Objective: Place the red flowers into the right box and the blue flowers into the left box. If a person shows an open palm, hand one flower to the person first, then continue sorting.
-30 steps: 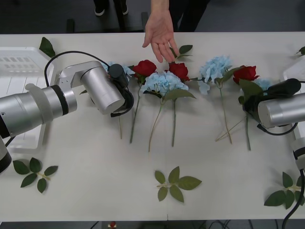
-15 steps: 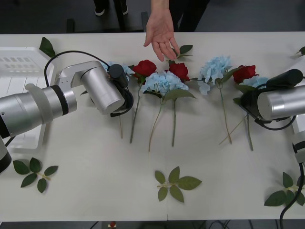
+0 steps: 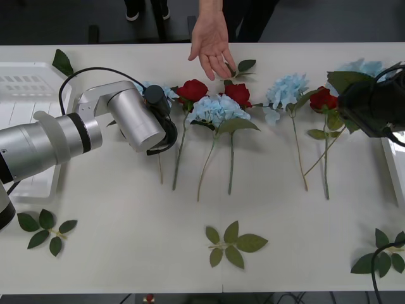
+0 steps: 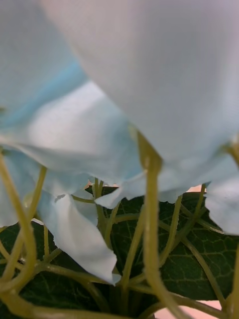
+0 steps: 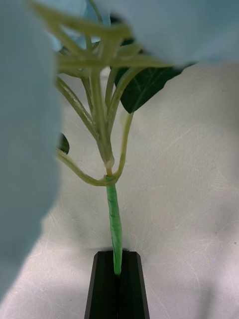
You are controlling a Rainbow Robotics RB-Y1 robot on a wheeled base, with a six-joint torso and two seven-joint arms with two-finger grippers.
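Table (image 3: 126,240): broad, matt white, flat; holds all below.

Left box (image 3: 25,82): white plastic tray, raised rim, slotted floor, at the left edge. No flowers seen in it.

Right box (image 3: 391,171): white plastic rim at the right edge.

Right gripper (image 3: 373,104): dark; has swung up and away from the table's right side over the last second. Raised blue flower (image 3: 361,66) has gone up with it, its papery pale petals and veined dark leaf pressed close to the wrist camera. Grip state cannot be told; judged a carry.

Left gripper (image 5: 118,254): black, unmoved, low over the table left of centre, clenched on the thin green stem of the clamped blue flower (image 5: 114,224).

Person's hand (image 3: 212,41): open, palm showing, at the far edge, centre, as before. By the task, a hand-over likely comes before sorting; the raised flower seems the candidate.

Red flowers: three deep-red fabric roses (image 3: 192,90), (image 3: 238,94), (image 3: 323,99), wiry stems, lying unsorted mid-table.

Blue flowers: two more clustered heads (image 3: 217,109), (image 3: 286,90) lying between the roses.

Leaf sprig (image 3: 231,244): loose, flowerless, near edge.
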